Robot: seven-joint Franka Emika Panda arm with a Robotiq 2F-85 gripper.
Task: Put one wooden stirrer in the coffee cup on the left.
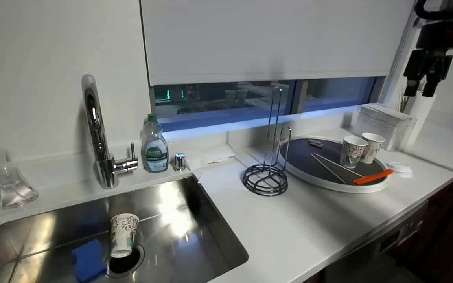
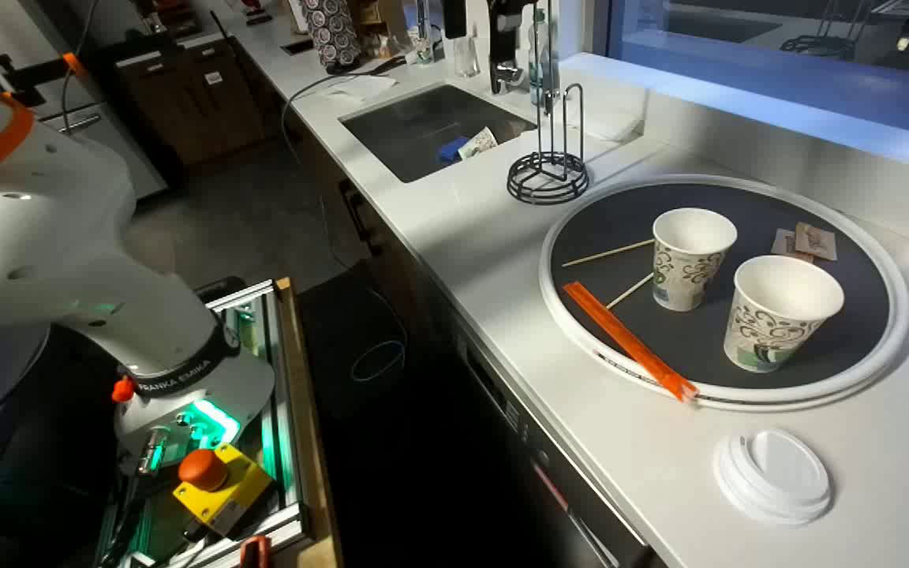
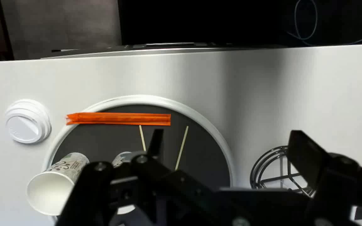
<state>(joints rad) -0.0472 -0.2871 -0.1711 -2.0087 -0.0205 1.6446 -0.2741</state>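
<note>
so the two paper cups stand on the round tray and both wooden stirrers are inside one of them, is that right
Not quite: in both exterior views, both wooden stirrers lie on the round tray itself, not inside either of the two paper cups. The cups do stand on the tray, as you say.

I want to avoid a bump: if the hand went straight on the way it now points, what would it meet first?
The hand points down, so most likely the round tray, somewhere near its edge. The counter beside it is possible too, as depth is unclear.
</note>
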